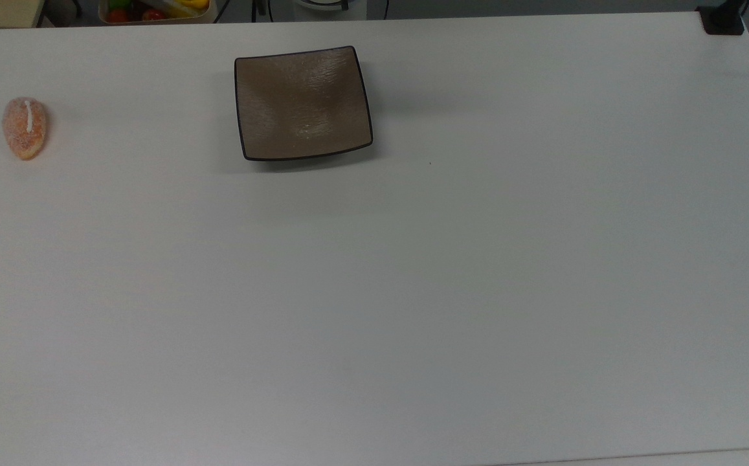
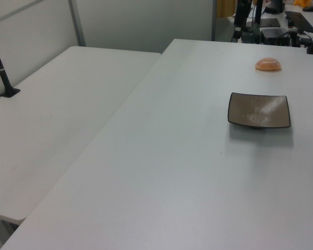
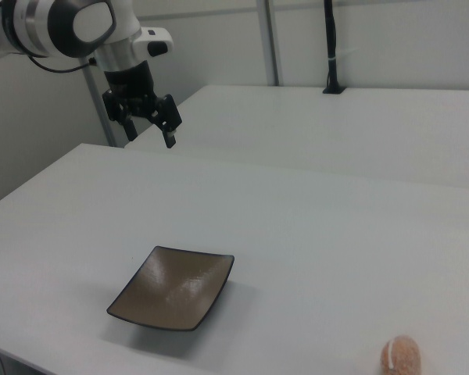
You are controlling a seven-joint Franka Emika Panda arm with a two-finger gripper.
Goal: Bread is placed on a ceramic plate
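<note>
On the white table, the bread lies by itself near the top view's left edge, well apart from the ceramic plate, which stands nearer the middle of the far side and holds nothing. Seen from above, the bun's long axis, marked by its white stripe, runs roughly from the far edge toward the near edge of the top view, so its narrow width lies across the top view's left-right line. The right view shows the gripper raised high above the table at the upper left, its two fingers spread apart with nothing between them. From that position the plate lies lower and toward the centre, and the bread lies farther still, at the lower right corner; the plate therefore sits roughly between gripper and bun, and the bun is the more distant of the two. In the left view the bread rests beyond the plate, near the table's far end, with bare surface between them. Assessment: the task has not begun; the pick-up is outstanding. The coming move appears to require a long traverse past the plate and a descent with the fingers set across the bun's short width. Being small and rounded, the bun could slip if gripped off-centre.
</note>
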